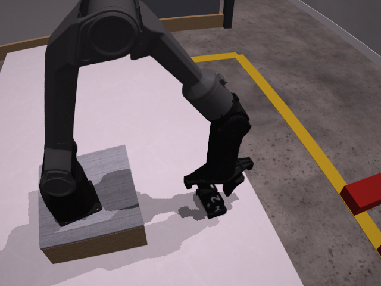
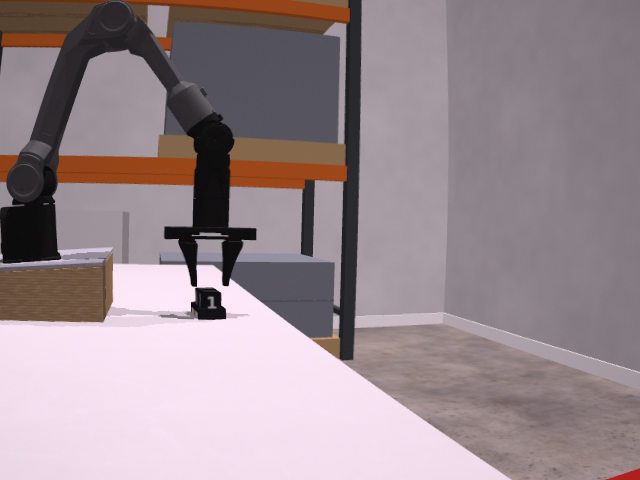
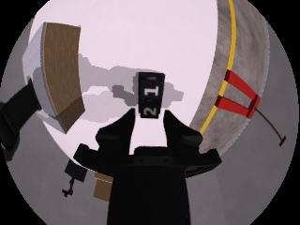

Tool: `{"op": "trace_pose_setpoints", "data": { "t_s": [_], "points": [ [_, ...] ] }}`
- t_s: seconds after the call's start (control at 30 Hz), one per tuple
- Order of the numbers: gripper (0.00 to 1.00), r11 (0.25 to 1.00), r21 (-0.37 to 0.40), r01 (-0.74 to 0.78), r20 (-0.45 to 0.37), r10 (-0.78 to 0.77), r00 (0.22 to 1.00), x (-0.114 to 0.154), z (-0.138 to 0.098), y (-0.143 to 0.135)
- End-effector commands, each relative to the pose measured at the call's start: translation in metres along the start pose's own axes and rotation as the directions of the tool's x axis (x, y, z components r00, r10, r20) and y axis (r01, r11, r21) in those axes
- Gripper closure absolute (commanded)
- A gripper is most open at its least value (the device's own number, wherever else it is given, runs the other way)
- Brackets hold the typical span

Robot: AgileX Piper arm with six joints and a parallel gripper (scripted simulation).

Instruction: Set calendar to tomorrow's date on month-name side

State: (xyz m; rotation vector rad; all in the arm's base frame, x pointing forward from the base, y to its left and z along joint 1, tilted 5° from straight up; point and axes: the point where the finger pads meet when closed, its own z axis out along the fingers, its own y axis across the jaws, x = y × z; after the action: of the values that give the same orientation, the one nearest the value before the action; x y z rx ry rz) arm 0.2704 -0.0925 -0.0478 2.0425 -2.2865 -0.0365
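The calendar is a small black tray (image 1: 219, 213) (image 2: 200, 313) with two black cubes side by side, near the table's right edge. In the top view one cube (image 1: 215, 198) (image 3: 149, 112) shows a white 2 and the other cube (image 1: 218, 208) (image 3: 150, 93) a white 1. The exterior camera looks along the row and shows one cube face (image 2: 210, 300) with a 1. The month's name is not readable. My gripper (image 1: 207, 188) (image 2: 209, 283) (image 3: 149, 113) is open, points straight down, and hangs just above the cubes with a fingertip at each side. It holds nothing.
The arm's base stands on a wooden block (image 1: 92, 243) (image 2: 56, 291) (image 3: 63, 82) to the left of the calendar. The table's right edge (image 1: 270, 221) runs close past the calendar. A yellow floor line (image 1: 295, 126) and a red object (image 1: 364, 192) lie beyond it.
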Motion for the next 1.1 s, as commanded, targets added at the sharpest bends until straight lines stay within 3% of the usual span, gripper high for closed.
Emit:
{"op": "trace_pose_setpoints", "data": {
  "t_s": [0.0, 1.07],
  "points": [
    [0.37, 1.000, 0.000, 0.000, 0.000, 0.000, 1.000, 0.0004, 0.0001, 0.0006],
    [0.37, 1.000, -0.003, -0.001, 0.000, 0.001, 1.000, 0.0003, 0.0073, 0.0014]
  ]
}}
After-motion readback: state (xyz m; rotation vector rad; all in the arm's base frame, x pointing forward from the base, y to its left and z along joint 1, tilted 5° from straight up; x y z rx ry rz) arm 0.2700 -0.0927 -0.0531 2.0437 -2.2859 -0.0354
